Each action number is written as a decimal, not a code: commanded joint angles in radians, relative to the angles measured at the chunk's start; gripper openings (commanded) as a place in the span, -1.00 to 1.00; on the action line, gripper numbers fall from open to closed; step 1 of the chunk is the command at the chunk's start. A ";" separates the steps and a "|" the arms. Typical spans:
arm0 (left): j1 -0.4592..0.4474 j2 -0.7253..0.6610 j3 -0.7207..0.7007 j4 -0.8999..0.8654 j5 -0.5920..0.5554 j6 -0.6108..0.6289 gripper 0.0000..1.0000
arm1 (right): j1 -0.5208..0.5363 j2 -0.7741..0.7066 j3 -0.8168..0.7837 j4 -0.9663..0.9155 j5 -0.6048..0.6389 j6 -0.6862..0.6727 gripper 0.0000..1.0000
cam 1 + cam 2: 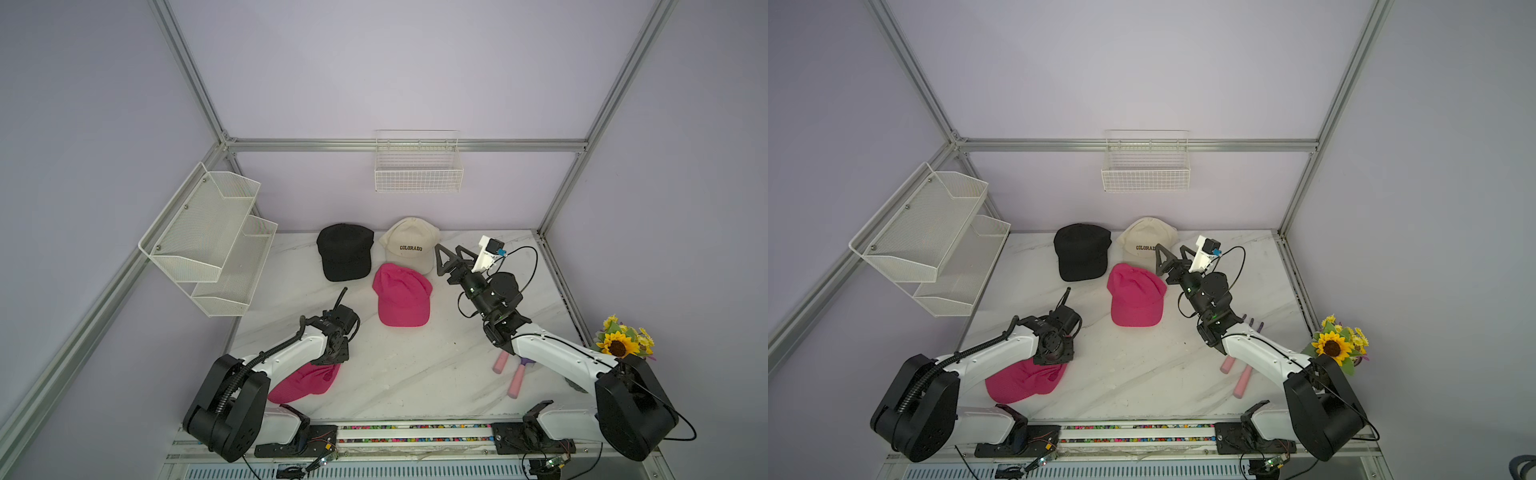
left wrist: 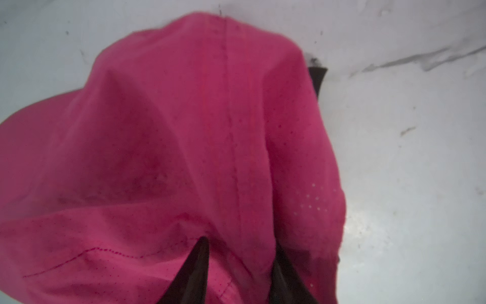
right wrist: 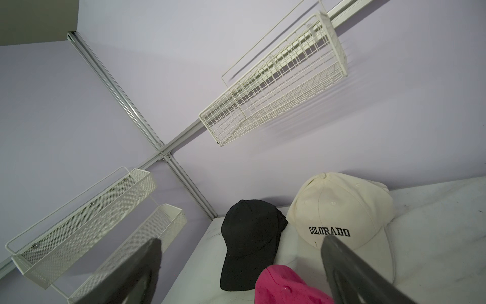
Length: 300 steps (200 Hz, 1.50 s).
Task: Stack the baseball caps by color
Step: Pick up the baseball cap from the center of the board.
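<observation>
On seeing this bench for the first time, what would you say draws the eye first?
A hot pink fabric baseball cap lies at the centre of the white marble table, and a second hot pink cap sits front-left, between the left gripper's closing fingers. Behind lie a black fabric cap and a cream cap lettered COLORADO.

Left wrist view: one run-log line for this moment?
left gripper: closing on near hot pink fabric cap | right gripper: open, empty, raised near cream COLORADO fabric cap | other hot pink fabric cap: mid-table, apart
</observation>
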<state>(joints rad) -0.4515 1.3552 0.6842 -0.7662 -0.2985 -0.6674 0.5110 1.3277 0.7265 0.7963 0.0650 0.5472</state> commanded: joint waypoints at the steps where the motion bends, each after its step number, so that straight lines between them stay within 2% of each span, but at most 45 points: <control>1: 0.022 -0.024 -0.021 0.025 -0.037 -0.020 -0.87 | -0.003 -0.037 -0.001 0.007 -0.020 0.013 0.95; 13: 0.025 -0.045 -0.010 0.006 -0.045 -0.030 -1.00 | -0.003 -0.046 -0.006 0.009 -0.040 0.007 0.95; 29: 0.023 -0.113 0.043 -0.035 -0.045 -0.052 -1.00 | -0.002 -0.061 -0.020 0.017 -0.060 -0.016 0.95; 55: 0.021 -0.308 0.112 -0.010 -0.058 -0.127 -1.00 | -0.002 -0.085 -0.057 0.008 0.084 -0.009 0.95; 70: 0.019 -0.412 0.112 0.084 -0.022 -0.141 -1.00 | -0.001 -0.118 -0.070 0.028 0.093 -0.040 0.95; 95: 0.018 -0.531 0.104 0.233 0.061 -0.202 -1.00 | 0.001 -0.098 -0.026 0.000 -0.047 -0.086 0.95; 114: 0.020 -0.574 0.105 0.341 0.104 -0.243 -1.00 | 0.013 -0.061 -0.031 0.083 -0.208 -0.098 0.94; 132: 0.019 -0.594 0.110 0.400 0.080 -0.307 -1.00 | 0.042 -0.032 -0.035 0.185 -0.326 -0.107 0.91; 153: 0.018 -0.594 0.135 0.372 -0.002 -0.501 -1.00 | 0.098 0.001 -0.017 0.250 -0.373 -0.178 0.87; 182: 0.019 -0.596 0.148 0.415 0.001 -0.613 -1.00 | 0.206 0.054 0.062 0.166 -0.298 -0.362 0.81; 201: 0.018 -0.600 0.133 0.480 0.011 -0.656 -1.00 | 0.279 0.093 0.103 0.106 -0.373 -0.514 0.81; 218: 0.019 -0.602 0.124 0.517 0.024 -0.700 -1.00 | 0.348 0.145 0.146 0.043 -0.341 -0.620 0.81; 249: 0.019 -0.595 0.136 0.510 0.070 -0.741 -1.00 | 0.422 0.253 0.221 -0.013 -0.223 -0.758 0.70; 262: 0.019 -0.596 0.140 0.517 0.095 -0.747 -1.00 | 0.436 0.295 0.262 -0.052 -0.214 -0.810 0.64; 287: 0.018 -0.600 0.145 0.526 0.129 -0.748 -1.00 | 0.442 0.369 0.338 -0.105 -0.157 -0.842 0.39; 300: 0.019 -0.605 0.141 0.530 0.134 -0.747 -1.00 | 0.448 0.399 0.372 -0.144 -0.114 -0.859 0.32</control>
<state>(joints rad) -0.4332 0.7692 0.7906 -0.2989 -0.1963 -1.3949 0.9493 1.6909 1.0313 0.7380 -0.1459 -0.2287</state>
